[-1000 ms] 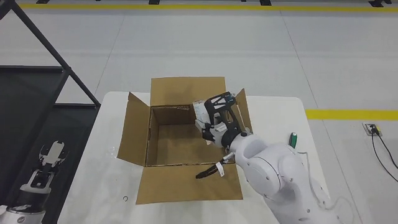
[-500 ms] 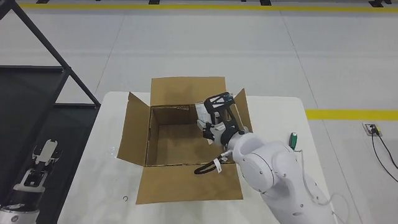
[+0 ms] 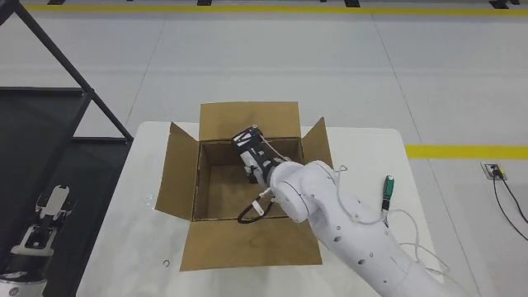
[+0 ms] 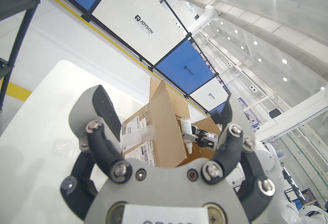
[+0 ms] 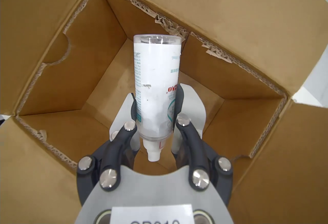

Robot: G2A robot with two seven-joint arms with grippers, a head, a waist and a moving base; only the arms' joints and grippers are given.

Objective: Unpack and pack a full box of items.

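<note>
An open cardboard box [image 3: 217, 183] stands on the white table [image 3: 136, 247] with all its flaps spread out. My right gripper [image 5: 156, 103] is shut on a white labelled bottle [image 5: 156, 81] with a clear base. It holds the bottle over the box's inside, cap end toward the wrist. The top view has this gripper [image 3: 250, 150] above the box's back part, near the far wall. The bare cardboard floor [image 5: 102, 96] shows beneath the bottle. My left gripper [image 4: 166, 112] is open and holds nothing. It hangs off the table's left side [image 3: 48, 208], facing the box [image 4: 164, 117].
A green-handled tool [image 3: 386, 190] lies on the table to the right of the box. Small bits of clear plastic [image 3: 147, 201] sit on the table left of the box. A dark metal frame [image 3: 58, 58] stands at the far left.
My right gripper has carried the bottle leftward, from the box's right flap to above its back middle. The left gripper has drifted a little to the left.
</note>
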